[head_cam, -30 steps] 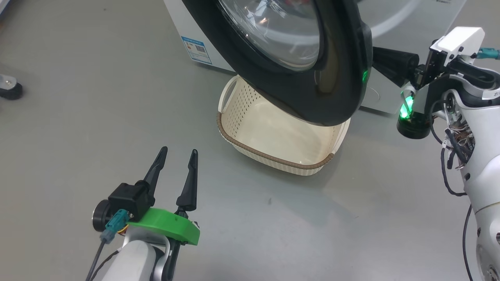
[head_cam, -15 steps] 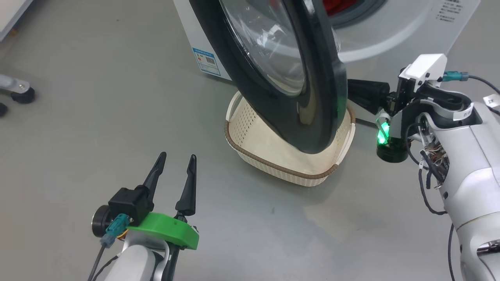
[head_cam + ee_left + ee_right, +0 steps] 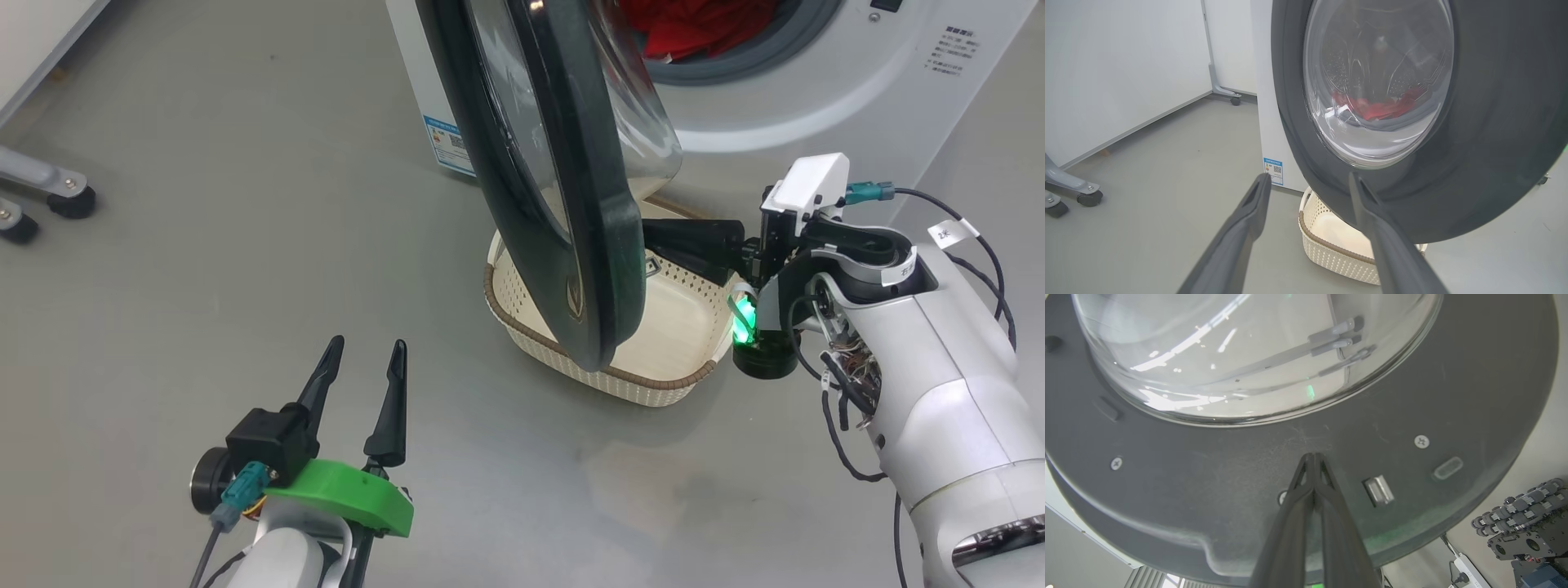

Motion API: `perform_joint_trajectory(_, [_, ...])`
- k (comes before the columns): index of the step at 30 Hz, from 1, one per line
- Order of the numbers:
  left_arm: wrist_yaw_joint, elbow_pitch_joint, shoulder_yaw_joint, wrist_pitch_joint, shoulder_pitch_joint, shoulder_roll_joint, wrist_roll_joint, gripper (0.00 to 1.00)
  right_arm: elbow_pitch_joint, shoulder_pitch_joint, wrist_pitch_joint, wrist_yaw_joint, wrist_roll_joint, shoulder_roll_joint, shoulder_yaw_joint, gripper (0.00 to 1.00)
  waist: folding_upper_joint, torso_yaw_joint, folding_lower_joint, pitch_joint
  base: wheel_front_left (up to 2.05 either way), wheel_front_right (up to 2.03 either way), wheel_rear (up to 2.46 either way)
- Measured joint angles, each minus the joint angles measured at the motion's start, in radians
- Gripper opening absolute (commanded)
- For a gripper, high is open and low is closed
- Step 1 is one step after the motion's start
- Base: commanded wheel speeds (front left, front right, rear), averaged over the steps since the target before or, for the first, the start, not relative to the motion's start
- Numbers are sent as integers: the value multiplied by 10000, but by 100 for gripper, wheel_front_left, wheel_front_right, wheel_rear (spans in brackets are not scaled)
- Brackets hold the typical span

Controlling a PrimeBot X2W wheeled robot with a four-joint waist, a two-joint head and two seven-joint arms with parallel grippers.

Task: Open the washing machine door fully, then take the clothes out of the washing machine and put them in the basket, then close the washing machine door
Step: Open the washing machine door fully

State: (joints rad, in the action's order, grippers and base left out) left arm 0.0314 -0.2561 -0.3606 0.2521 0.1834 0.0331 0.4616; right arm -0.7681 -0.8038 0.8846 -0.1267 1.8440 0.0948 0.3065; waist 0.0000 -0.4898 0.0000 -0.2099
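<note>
White arms, green collar, dark left end effector

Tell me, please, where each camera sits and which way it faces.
Head view: on the head, looking down at the basket and edge-on washing machine door; left arm and right arm show.
Left wrist view: on that wrist, facing the door's outer side; open jaws rise from below.
Right wrist view: on that wrist, facing the door's inner side; shut jaws point at it.
Shared: head and left wrist views both show the basket and clothes.
</note>
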Motion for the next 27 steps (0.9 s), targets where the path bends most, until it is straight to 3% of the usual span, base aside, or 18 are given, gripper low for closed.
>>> perform_joint_trajectory(27, [0,46,-6,0,-206,0,-56,100,825,551,351,2,721,-203,1294,0,0,-417,0,172,0,0,0])
